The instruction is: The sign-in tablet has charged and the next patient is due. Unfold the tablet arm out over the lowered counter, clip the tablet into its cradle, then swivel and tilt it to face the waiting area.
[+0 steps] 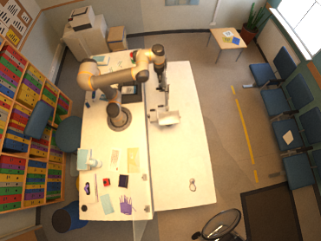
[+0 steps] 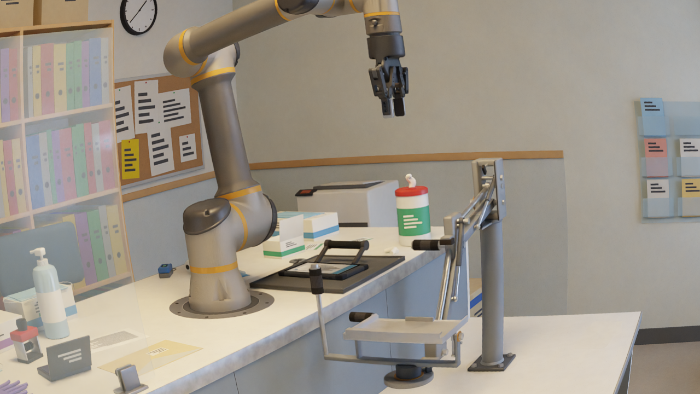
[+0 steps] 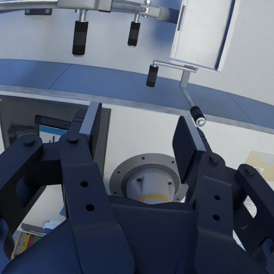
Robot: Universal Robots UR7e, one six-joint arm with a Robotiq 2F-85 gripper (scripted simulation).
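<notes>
The tablet (image 2: 324,269) lies flat on a dark charging mat on the upper desk, a black handle at its far end; the wrist camera catches its lit screen (image 3: 49,133) at the left. The grey tablet arm (image 2: 467,215) hangs from its post (image 2: 491,259) on the lowered counter, with the empty cradle (image 2: 405,329) lying flat just above the counter. Black-gripped levers stick out from the arm and cradle. My gripper (image 2: 392,110) hangs high in the air above the desk edge, between the tablet and the post, open and empty. In the wrist camera its fingers (image 3: 139,133) frame my own base.
Behind the desk stands a printer (image 2: 348,201); a wipes canister (image 2: 412,211) and two boxes (image 2: 298,230) stand on the desk's far end. A sanitiser bottle (image 2: 48,294), stamp and small signs sit at the desk's near end. Blue waiting chairs (image 1: 288,117) line the far wall past the counter.
</notes>
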